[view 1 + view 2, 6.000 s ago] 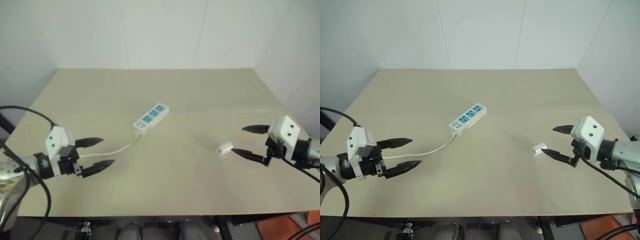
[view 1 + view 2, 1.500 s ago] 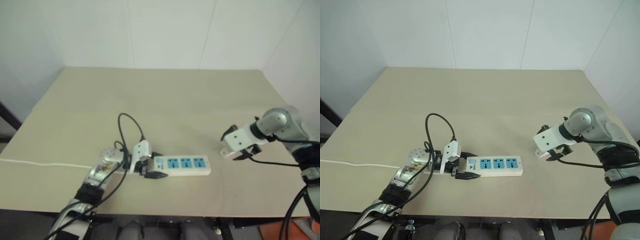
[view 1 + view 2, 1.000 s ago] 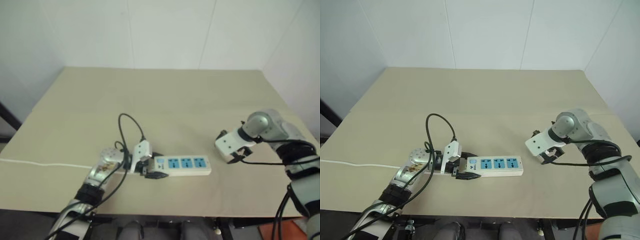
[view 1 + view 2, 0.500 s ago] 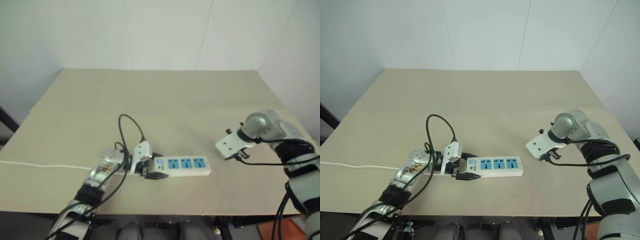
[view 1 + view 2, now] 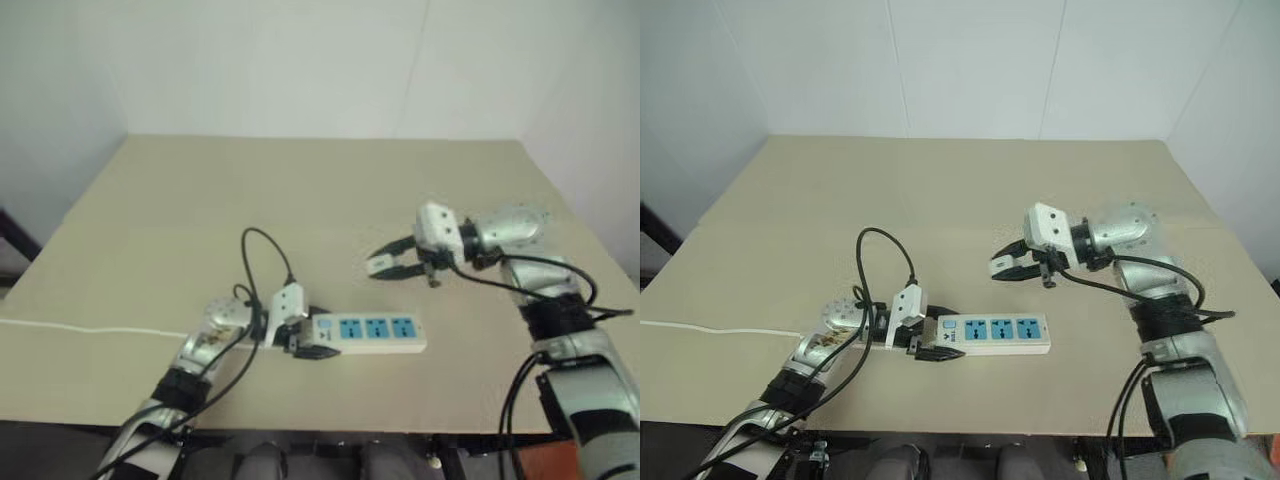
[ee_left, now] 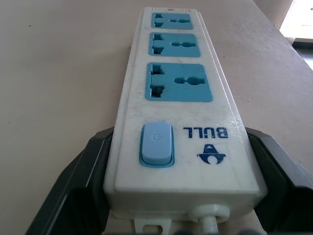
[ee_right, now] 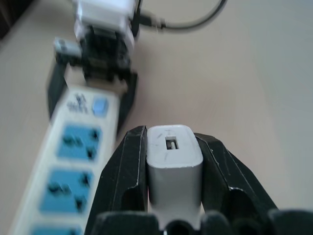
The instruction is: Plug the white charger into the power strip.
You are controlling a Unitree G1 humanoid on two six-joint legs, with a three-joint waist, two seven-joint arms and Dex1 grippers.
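The power strip [image 5: 992,335] lies flat near the table's front edge, its three blue socket panels facing up. My left gripper [image 5: 938,334] is shut on its switch end; in the left wrist view the black fingers [image 6: 73,196] clamp both sides of the power strip [image 6: 178,98]. My right gripper [image 5: 1008,262] hovers above the table, just beyond the strip's middle, pointing left. It is shut on the white charger [image 7: 173,161], which sits between the fingers [image 7: 128,166] with its USB port showing. That view also shows the power strip [image 7: 68,161] below.
The strip's thin white cord [image 5: 720,328] trails off to the table's left edge. A black cable loop [image 5: 885,250] arches over my left wrist. The beige table [image 5: 970,190] is bounded by white walls at the back and sides.
My right gripper closed on the charger, lifted it off the table and swung left toward the strip, turning to point left. The left gripper closed on the strip and brought it near the front edge.
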